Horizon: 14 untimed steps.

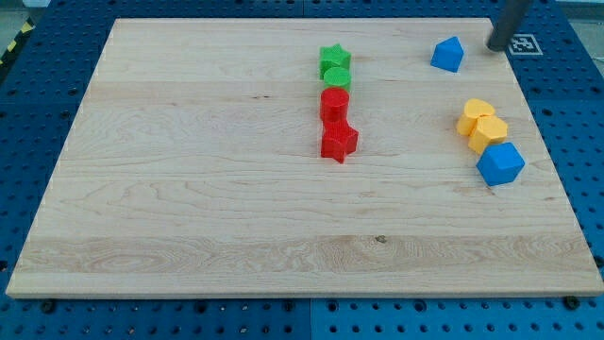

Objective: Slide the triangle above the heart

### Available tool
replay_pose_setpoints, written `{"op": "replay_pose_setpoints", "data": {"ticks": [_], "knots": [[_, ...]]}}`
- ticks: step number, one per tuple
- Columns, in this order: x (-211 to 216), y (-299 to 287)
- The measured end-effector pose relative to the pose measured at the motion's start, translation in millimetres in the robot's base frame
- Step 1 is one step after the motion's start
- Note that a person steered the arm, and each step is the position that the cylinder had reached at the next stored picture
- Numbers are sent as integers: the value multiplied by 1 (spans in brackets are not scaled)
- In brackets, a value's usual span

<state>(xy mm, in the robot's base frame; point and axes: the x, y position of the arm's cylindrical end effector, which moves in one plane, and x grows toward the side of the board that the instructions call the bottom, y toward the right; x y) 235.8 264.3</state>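
seen from the one camera view, a pale wooden board (189,189) lies on a blue pegboard table (38,94), filling most of the picture.

my tip (493,47), the lower end of a dark rod with no jaws to open or close, comes in at the view's top right corner and sits near the board's upper right edge. it carries nothing and touches no block. a small white tag with black marks (524,43) lies just beside it, on the view's right.

the blue triangle (448,54), the block named in the task, rests near the board's top edge, a little to the view's left of my tip and apart from it.

lower down on the view's right, the yellow heart (476,115) touches a yellow block (489,131) whose shape is hard to make out. a blue block (500,163) with several flat sides sits against that yellow block, toward the view's bottom right. the triangle is well apart from this cluster, up and slightly left of the heart.

near the board's middle, four blocks form a touching column: a green star (334,58) at the top, a green round block (336,77) below it, then a red round block (334,102), then a red star (339,141) at the bottom.
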Motion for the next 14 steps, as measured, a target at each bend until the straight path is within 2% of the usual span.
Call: {"op": "replay_pose_setpoints", "data": {"ticks": [1, 2, 3, 4, 6, 9, 14], "knots": [[-30, -68], [-12, -74], [25, -74], [40, -74], [35, -52], [58, -51], [59, -13]]}}
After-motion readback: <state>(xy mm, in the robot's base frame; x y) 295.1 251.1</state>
